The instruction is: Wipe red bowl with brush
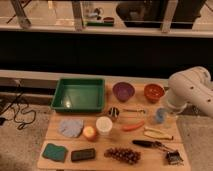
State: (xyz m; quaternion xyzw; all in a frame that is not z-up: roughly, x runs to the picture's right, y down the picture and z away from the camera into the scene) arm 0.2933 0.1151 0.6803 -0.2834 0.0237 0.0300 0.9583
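The red bowl (pixel 154 92) stands at the back right of the wooden table, next to a purple bowl (pixel 123 91). Near the front right lies the brush (pixel 147 144), its black handle flat on the wood and its thinner end pointing right. My white arm (pixel 191 91) reaches in from the right. Its gripper (pixel 162 115) hangs open and empty over the table's right side, just in front of the red bowl and behind the brush, touching neither.
A green tray (pixel 80 81) fills the back left. Between bowls and brush lie a thin metal utensil (pixel 134 111), a carrot (pixel 132 126) and a yellowish peel-like piece (pixel 157 133). A white cup (pixel 104 125), grapes (pixel 122 155), a black block (pixel 83 154) and cloths lie further left.
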